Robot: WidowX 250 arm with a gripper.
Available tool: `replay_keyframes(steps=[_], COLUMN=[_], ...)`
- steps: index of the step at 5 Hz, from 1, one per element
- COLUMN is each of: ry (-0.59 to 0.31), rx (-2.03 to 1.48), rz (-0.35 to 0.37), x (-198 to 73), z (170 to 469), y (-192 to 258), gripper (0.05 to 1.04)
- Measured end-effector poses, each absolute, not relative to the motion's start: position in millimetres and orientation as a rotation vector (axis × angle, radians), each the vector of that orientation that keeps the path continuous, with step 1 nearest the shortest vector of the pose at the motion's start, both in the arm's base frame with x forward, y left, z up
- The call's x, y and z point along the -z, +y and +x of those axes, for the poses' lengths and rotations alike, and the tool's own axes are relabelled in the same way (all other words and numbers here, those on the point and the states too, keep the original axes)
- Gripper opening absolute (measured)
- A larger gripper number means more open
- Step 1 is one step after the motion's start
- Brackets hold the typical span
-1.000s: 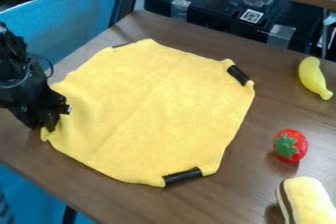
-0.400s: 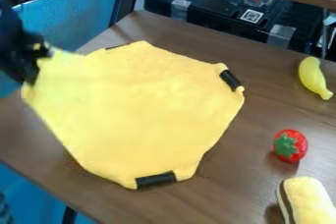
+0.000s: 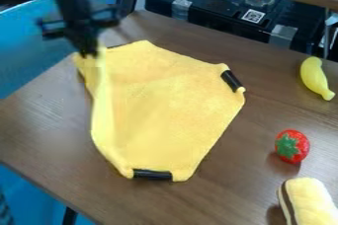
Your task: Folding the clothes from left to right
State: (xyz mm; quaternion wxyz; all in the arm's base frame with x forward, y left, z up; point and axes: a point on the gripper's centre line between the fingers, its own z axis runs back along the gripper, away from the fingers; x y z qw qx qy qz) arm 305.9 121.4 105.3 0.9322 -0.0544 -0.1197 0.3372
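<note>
At the upper left of the camera view, the black gripper (image 3: pixel 89 54) hangs above the table's left part, shut on the left edge of the yellow cloth. The yellow cloth (image 3: pixel 168 100) lies on the table, with its left side lifted towards the gripper and a raised fold running down to its lower left. Black strips sit on its right corner and along its bottom edge, and part of another dark strip shows by its upper left edge.
A yellow toy banana (image 3: pixel 316 78), a red strawberry (image 3: pixel 292 146) and a yellow-and-brown soft toy (image 3: pixel 309 203) stand on the wooden table (image 3: pixel 43 120) at the right. Behind its back edge is a black box (image 3: pixel 218 14).
The gripper has moved up and to the right, lifting the cloth's left edge with it. That side has drawn inward, baring table at the left, and the bottom strip has shifted left.
</note>
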Motion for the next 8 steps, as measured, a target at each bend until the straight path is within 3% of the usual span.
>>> replay_keyframes(steps=[2, 5, 6, 7, 8], ry=[-0.09, -0.18, -0.186, -0.169, -0.122], rx=[-0.79, -0.706, -0.725, -0.757, -0.749], rz=[-0.111, -0.14, -0.174, -0.143, -0.124], x=[-67.0, -89.9, -84.2, -67.2, -45.9], z=[353.0, 398.4, 417.8, 432.8, 434.2], y=[77.0, -2.8, -9.4, -10.8, -21.6], gripper=[0.056, 0.056, 0.056, 0.076, 0.227])
